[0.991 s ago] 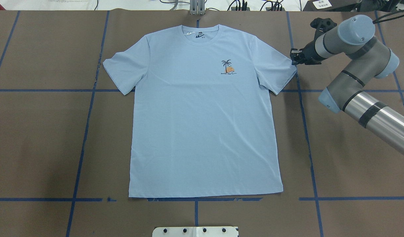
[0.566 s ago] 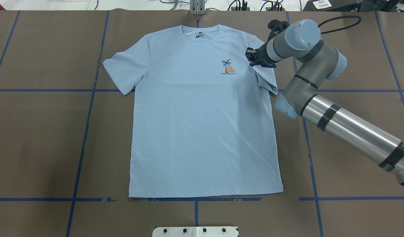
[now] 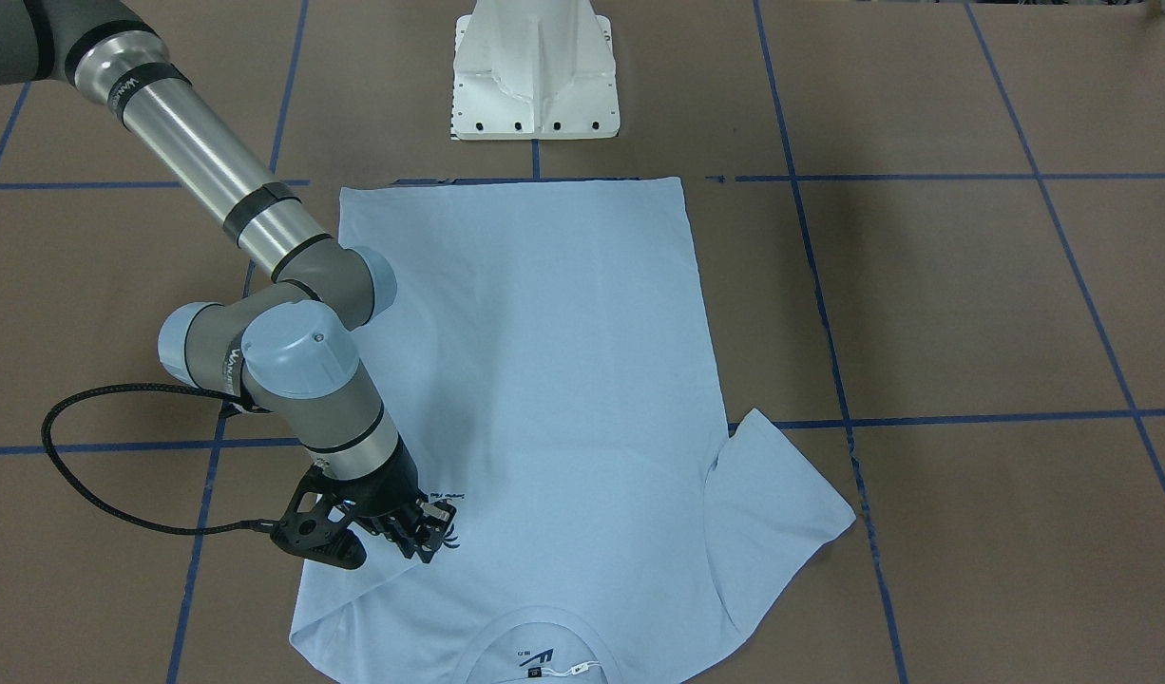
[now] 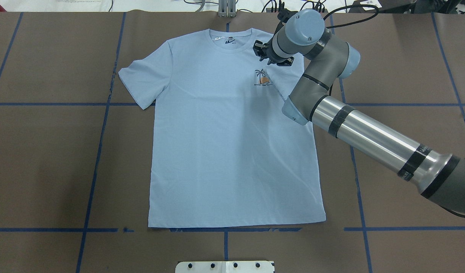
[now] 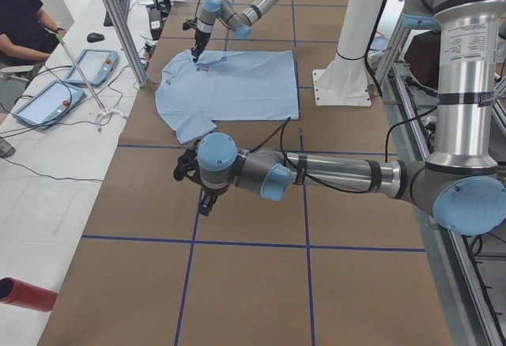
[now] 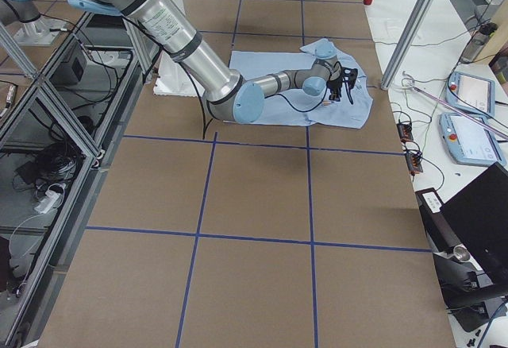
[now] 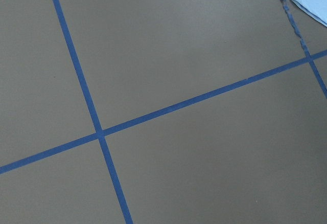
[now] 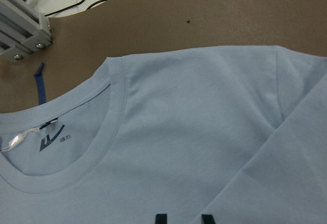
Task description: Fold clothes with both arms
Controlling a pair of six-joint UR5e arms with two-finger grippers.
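1. White pedestal base [image 4: 225,266]: at the near edge of the brown worktop [image 4: 46,170].
2. T-shirt [image 4: 232,159]: flat and chest-up at mid-worktop. Its long axis runs straight away from the robot, with the hem just beyond the base.
3. Left gripper [image 5: 203,204]: over bare worktop, apart from the left sleeve [image 4: 139,81]. Its fingers' state cannot be told.
4. Right gripper [image 4: 263,57]: over the chest, just beyond the palm print [image 4: 263,78]. The right sleeve lies folded inward. The fingers are just opening and no longer pinch it.
5. Collar [image 4: 230,47]: points to the far edge.
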